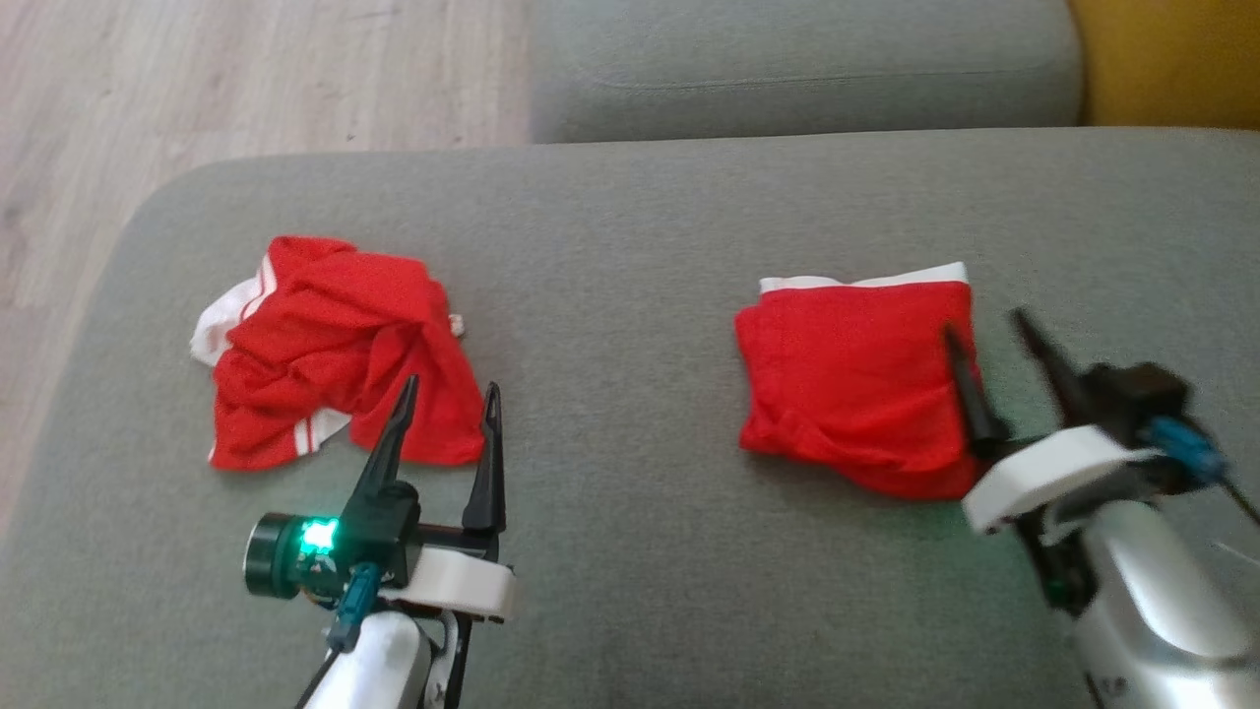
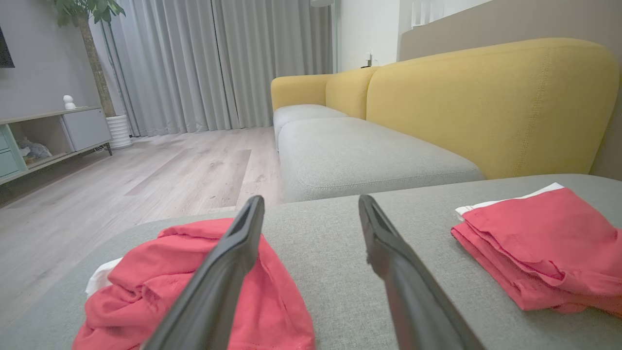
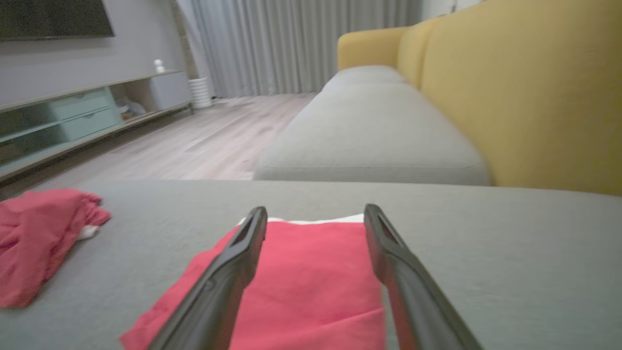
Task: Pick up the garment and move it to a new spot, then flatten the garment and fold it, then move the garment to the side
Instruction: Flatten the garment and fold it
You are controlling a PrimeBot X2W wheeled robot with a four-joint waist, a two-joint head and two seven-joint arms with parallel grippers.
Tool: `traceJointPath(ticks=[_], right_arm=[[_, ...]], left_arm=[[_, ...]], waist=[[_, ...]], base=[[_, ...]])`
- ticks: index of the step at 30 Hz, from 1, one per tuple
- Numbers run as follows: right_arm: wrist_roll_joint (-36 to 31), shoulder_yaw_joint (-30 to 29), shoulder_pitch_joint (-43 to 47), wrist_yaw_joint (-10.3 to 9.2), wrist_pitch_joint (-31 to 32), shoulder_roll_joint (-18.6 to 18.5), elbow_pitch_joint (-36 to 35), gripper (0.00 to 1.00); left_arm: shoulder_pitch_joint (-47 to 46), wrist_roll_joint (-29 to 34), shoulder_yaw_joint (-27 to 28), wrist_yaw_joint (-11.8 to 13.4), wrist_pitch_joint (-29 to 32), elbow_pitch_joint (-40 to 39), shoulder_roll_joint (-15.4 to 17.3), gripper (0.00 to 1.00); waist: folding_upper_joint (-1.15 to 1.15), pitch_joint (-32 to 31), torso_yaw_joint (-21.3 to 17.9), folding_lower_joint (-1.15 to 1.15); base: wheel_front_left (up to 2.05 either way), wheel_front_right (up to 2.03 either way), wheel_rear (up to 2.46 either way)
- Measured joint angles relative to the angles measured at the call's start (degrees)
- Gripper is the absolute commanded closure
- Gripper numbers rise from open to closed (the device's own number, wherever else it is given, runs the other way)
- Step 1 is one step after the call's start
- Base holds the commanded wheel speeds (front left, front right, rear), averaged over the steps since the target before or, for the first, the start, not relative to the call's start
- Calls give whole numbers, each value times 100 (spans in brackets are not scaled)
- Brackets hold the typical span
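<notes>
A crumpled red garment (image 1: 330, 354) with white trim lies on the left of the grey cushion (image 1: 630, 217); it also appears at lower left in the left wrist view (image 2: 141, 272) and at far left in the right wrist view (image 3: 39, 233). A folded red garment (image 1: 856, 379) lies flat on the right (image 2: 544, 243) (image 3: 311, 282). My left gripper (image 1: 451, 384) (image 2: 311, 199) is open and holds nothing, its fingers over the crumpled garment's near right corner. My right gripper (image 1: 981, 322) (image 3: 316, 209) is open and blurred, just above the folded garment's right edge, holding nothing.
A second grey seat cushion (image 1: 787, 69) lies beyond the first, with a yellow backrest (image 1: 1171, 59) at the far right. Wooden floor (image 1: 197, 79) runs past the cushion's left edge. A low cabinet (image 3: 73, 112) stands across the room. Bare grey cushion separates the two garments.
</notes>
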Motion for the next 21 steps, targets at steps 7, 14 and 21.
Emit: traceJointPath(ticks=[7,14,21], right_arm=[[-1178,-1616,902,-1,-118,710,-1128,0],[-1414,-1866,1518,0,-118,995,-1763,0],[-1523,-1876,1037,0,-104,1035,-1846,100]], left_arm=[[7,-46,20,108,0,-27,-15,0],[15,22,7,142,0,-49,-46,0],[-102,129,-4,90,0,-102,-66,0]], waist=[[0,-33,-263,0],[0,176,-273,0],[0,590,-154,1]], base=[[0,0,0],[0,0,0],[0,0,0]])
